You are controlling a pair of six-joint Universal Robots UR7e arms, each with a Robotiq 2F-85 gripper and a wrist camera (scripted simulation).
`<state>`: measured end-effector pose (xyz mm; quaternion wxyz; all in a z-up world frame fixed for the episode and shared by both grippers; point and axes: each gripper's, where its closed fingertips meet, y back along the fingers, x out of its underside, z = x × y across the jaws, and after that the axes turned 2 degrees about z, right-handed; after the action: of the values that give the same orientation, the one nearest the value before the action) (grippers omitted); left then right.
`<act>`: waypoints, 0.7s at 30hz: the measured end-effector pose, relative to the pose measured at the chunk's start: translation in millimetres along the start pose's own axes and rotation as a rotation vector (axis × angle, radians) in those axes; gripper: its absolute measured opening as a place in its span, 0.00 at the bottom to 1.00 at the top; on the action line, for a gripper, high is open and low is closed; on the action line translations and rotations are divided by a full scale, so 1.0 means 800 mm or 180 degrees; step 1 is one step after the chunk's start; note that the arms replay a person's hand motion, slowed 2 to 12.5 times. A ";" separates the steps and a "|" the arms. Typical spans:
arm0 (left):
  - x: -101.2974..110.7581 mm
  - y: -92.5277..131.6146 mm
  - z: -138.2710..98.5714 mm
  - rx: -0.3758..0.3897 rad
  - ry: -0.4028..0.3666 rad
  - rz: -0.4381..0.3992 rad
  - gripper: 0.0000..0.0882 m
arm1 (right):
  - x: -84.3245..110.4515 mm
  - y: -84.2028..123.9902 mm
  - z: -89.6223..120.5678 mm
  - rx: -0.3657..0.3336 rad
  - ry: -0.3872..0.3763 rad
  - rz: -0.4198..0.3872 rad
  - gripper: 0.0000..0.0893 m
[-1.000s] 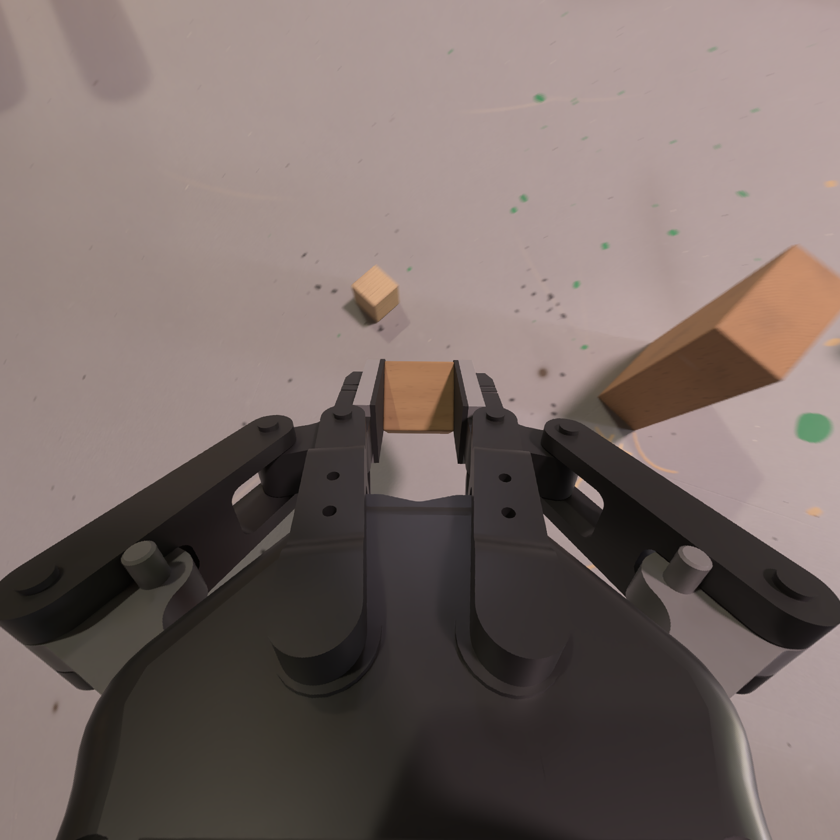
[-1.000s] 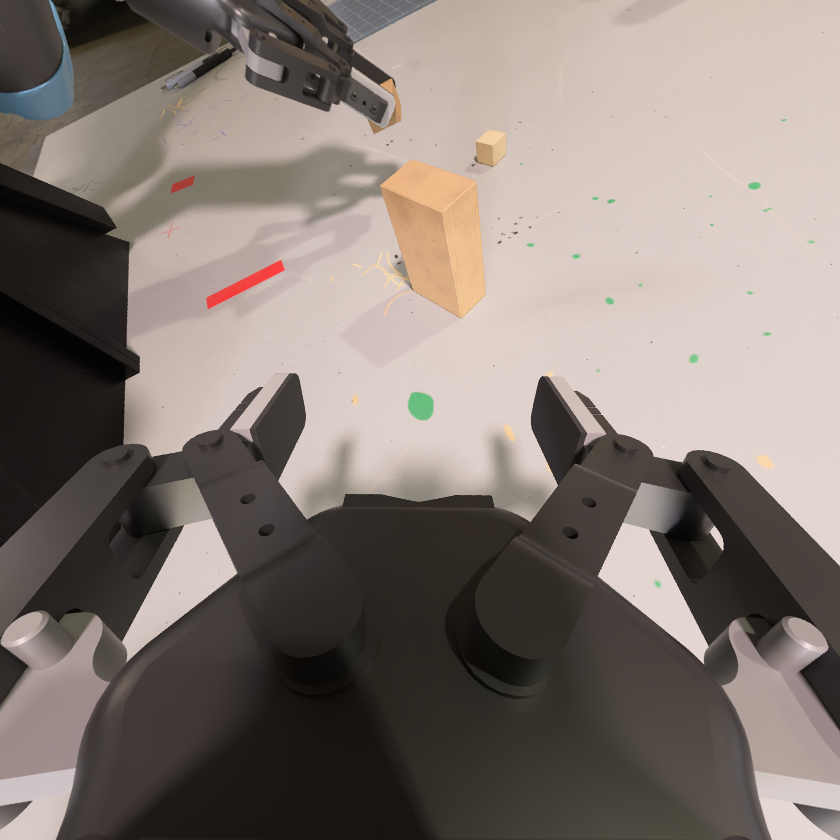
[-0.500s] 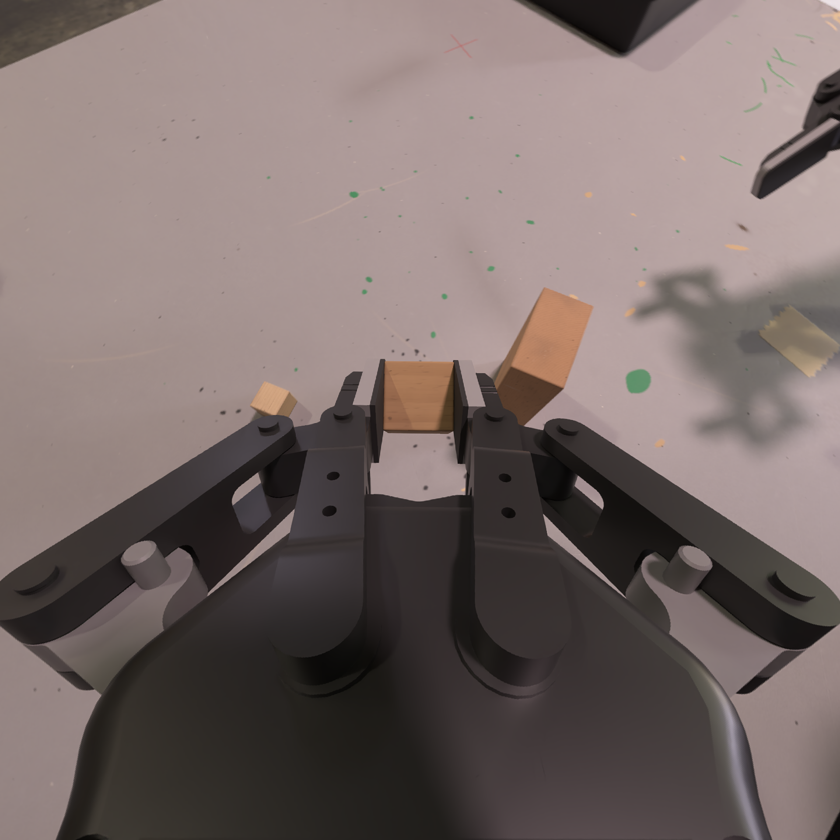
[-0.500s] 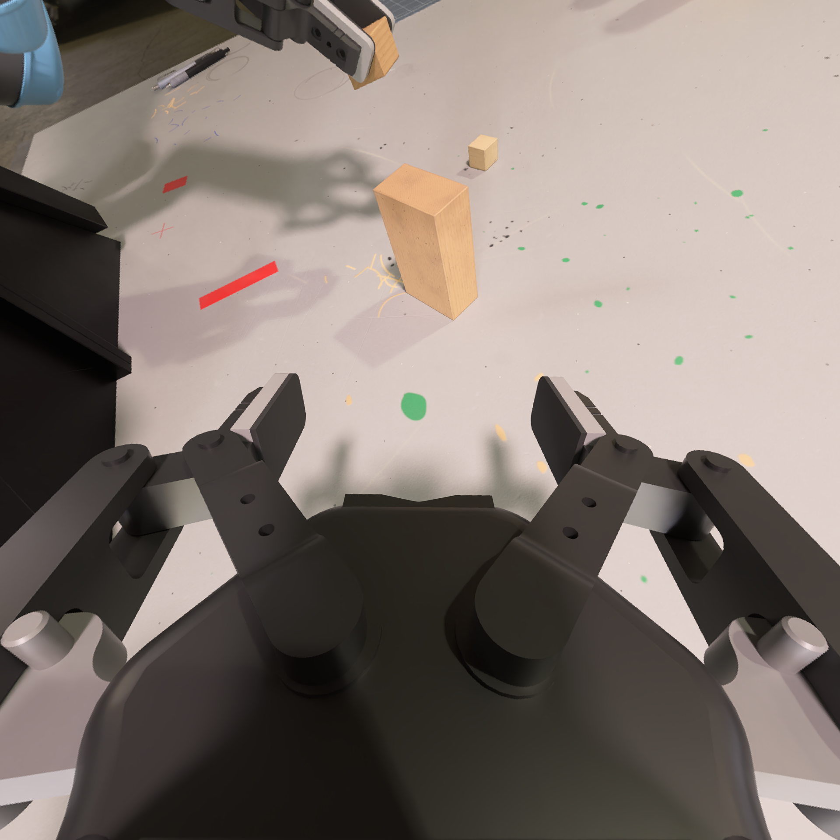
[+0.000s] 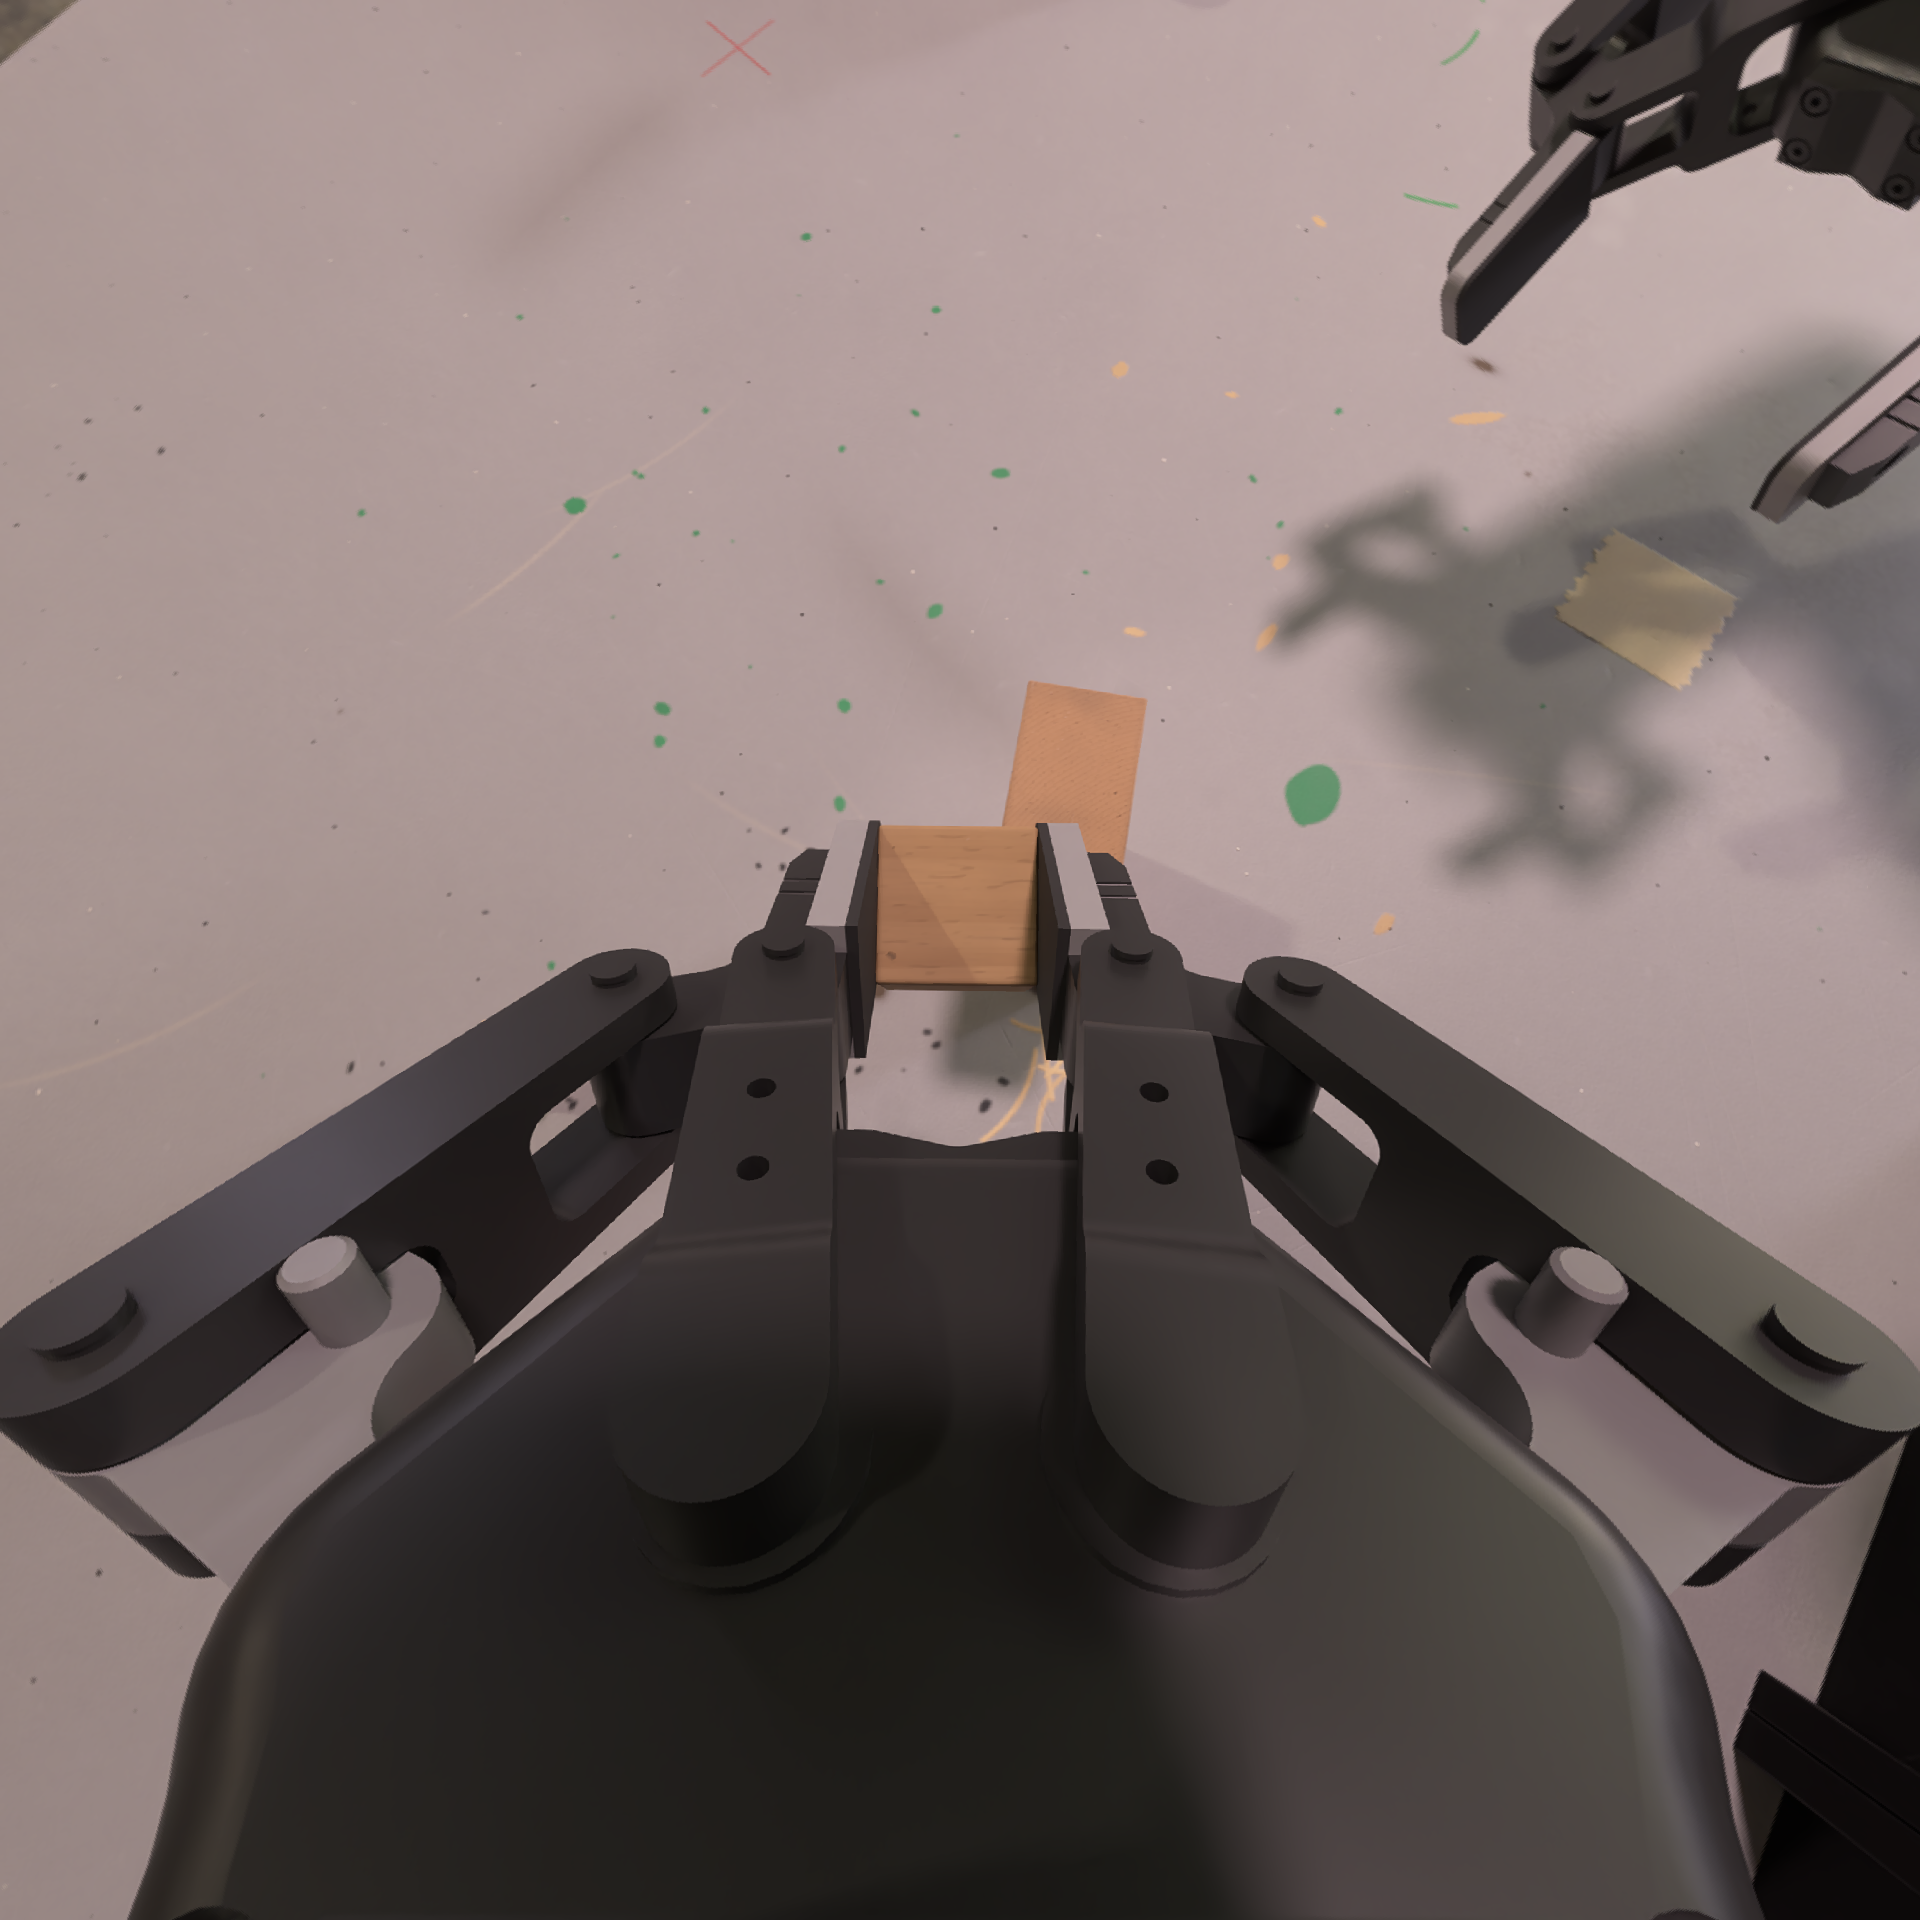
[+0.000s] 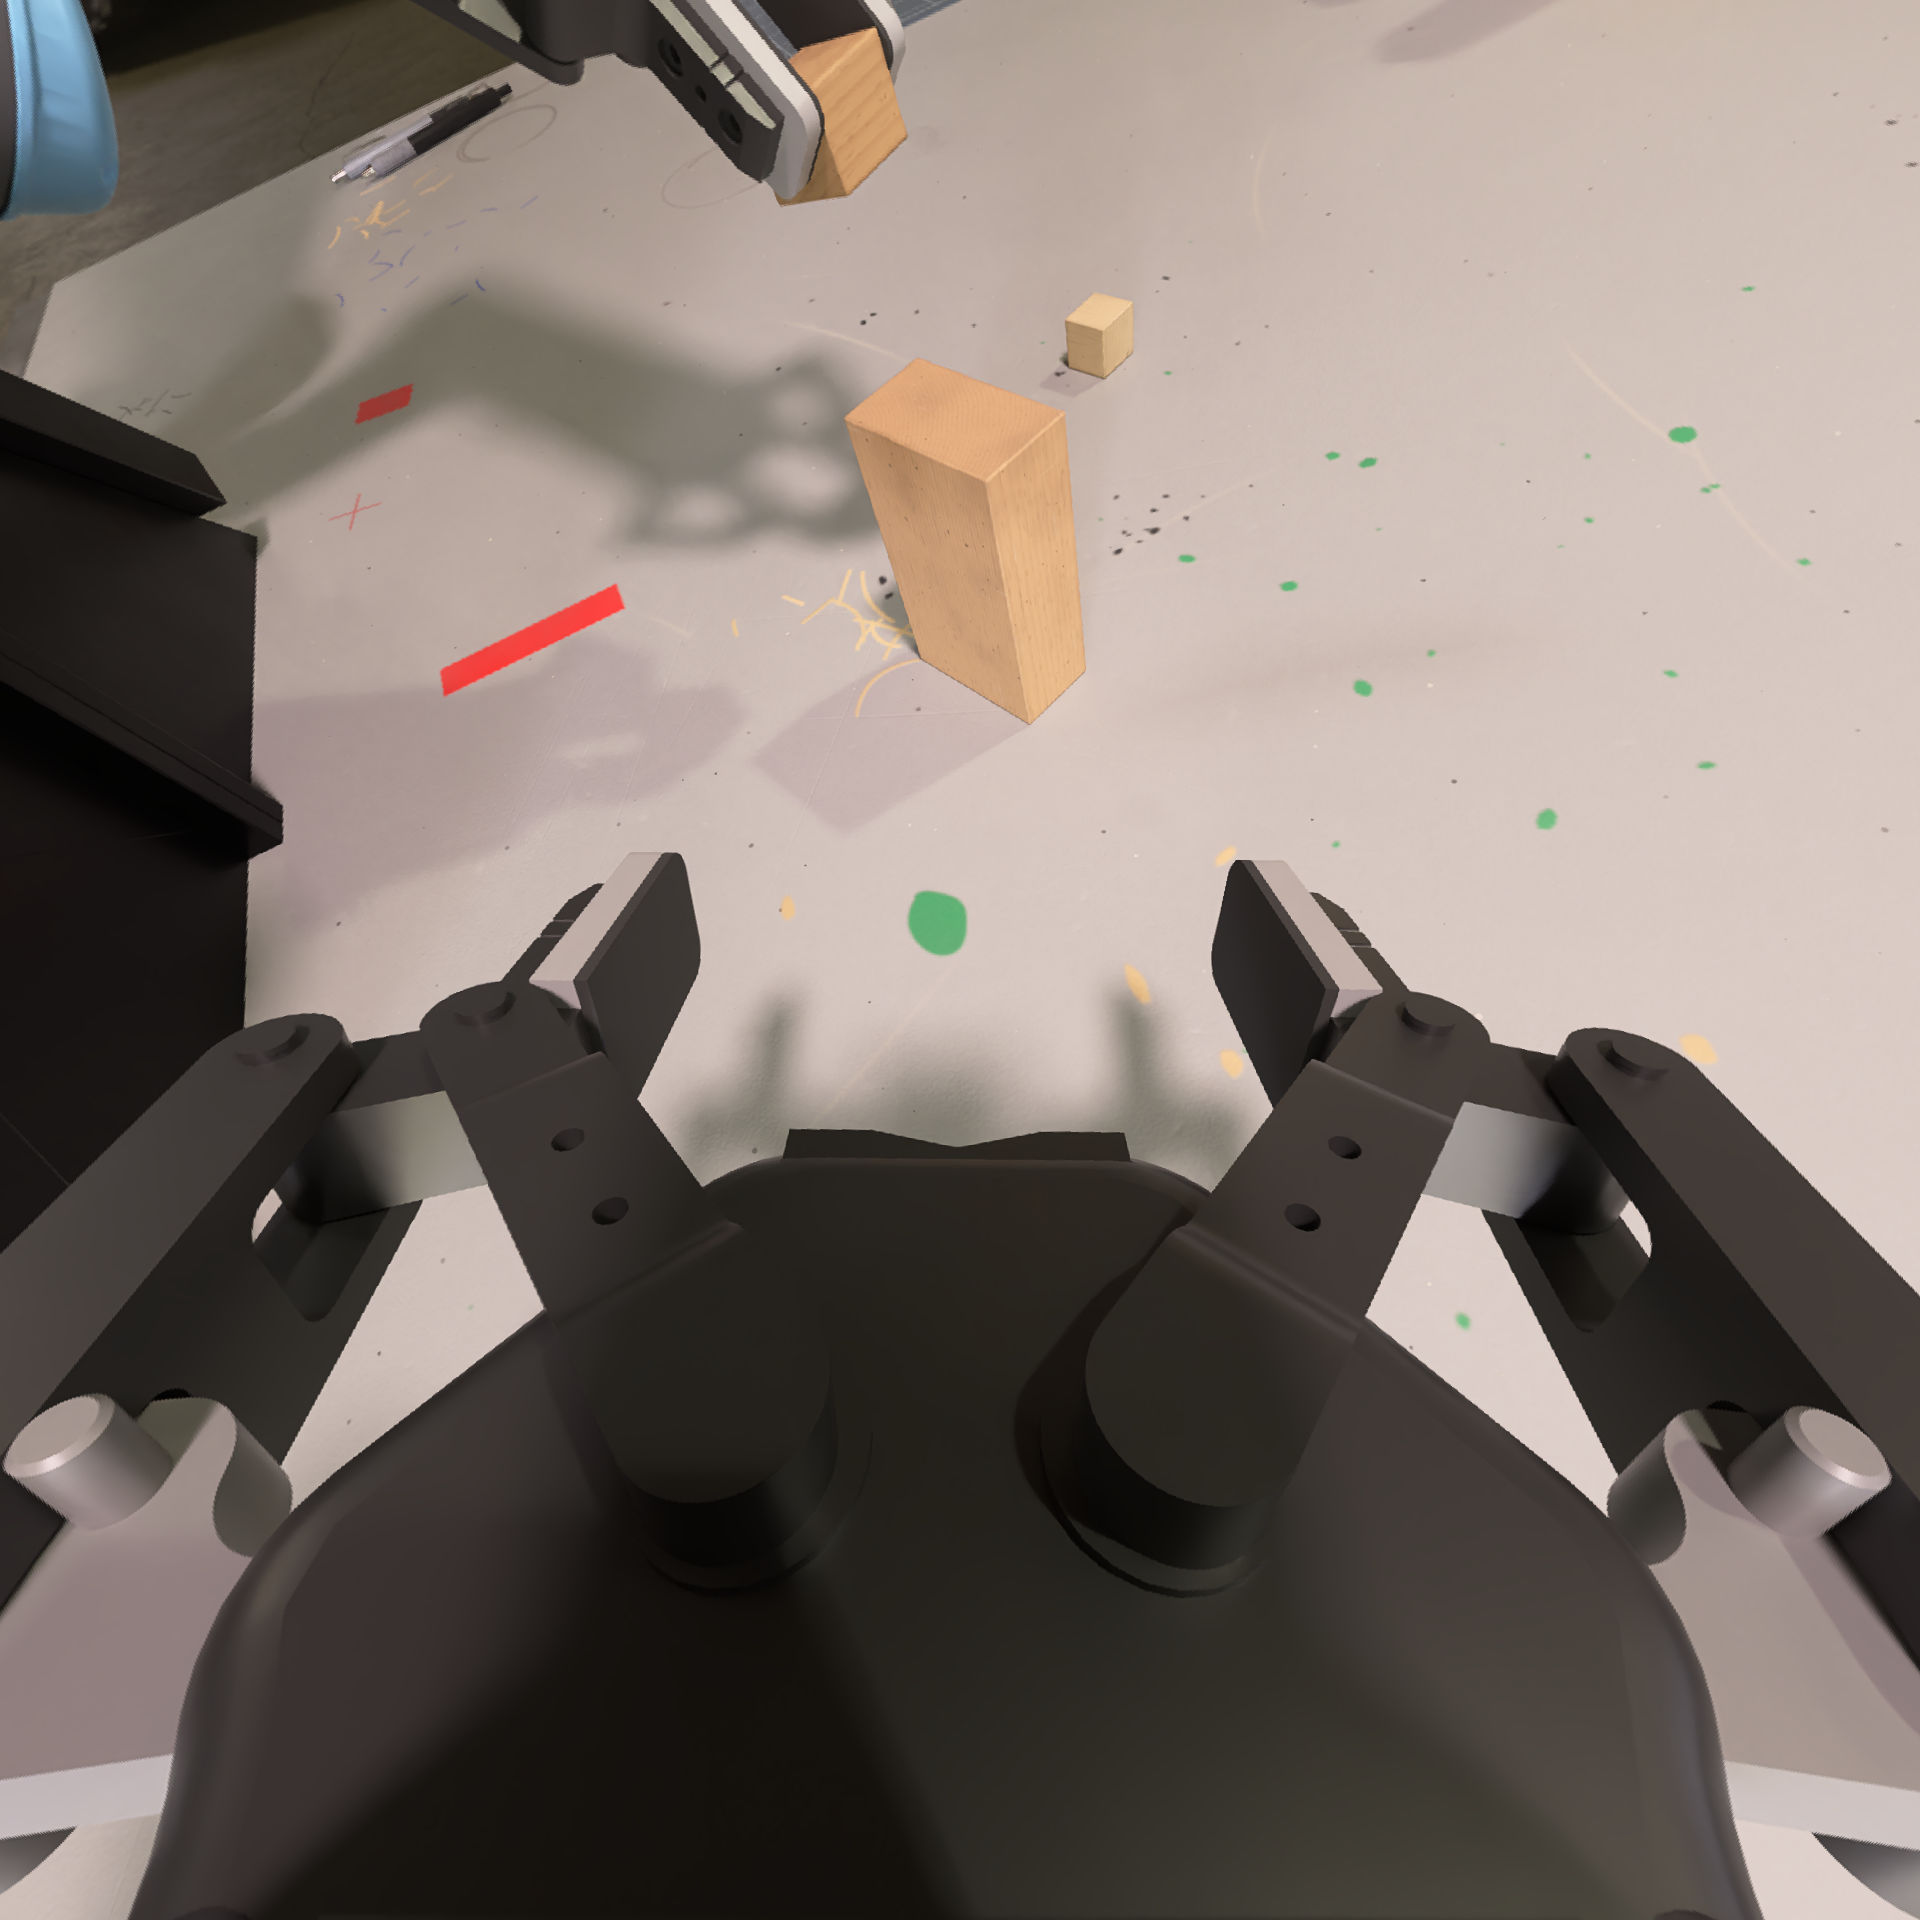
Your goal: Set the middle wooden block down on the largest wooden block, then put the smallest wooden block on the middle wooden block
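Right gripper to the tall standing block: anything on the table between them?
In the right wrist view, only a green paint spot lies between the right gripper and the largest wooden block; otherwise bare table.

The middle wooden block (image 5: 956,906), light brown with visible grain, is held clear of the bench (image 6: 1455,675), clamped on two opposite faces by the left tool (image 5: 956,914). The largest wooden block (image 6: 971,535), a tall pale oblong, is stood upright on its small end in the open middle of the bench, below the held block. The smallest wooden block (image 6: 1098,334), a pale cube, is set flat on the bench near the largest one, apart from it.
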<state>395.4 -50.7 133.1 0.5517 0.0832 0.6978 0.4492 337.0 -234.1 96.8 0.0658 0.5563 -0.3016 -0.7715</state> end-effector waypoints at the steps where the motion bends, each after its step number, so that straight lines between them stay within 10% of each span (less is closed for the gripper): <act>1: -0.001 -0.001 -0.002 0.0019 -0.0027 0.0016 0.29 | 0.000 0.000 0.000 0.0001 0.0000 0.0003 0.95; 21: -0.019 -0.025 -0.027 0.0286 -0.0113 0.0284 0.29 | 0.005 -0.006 -0.003 0.0000 -0.0012 0.0062 0.95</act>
<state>390.7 -83.2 129.1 0.5391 0.1470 0.7030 0.4400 338.7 -232.8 90.0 0.0728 0.5519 -0.3072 -0.7719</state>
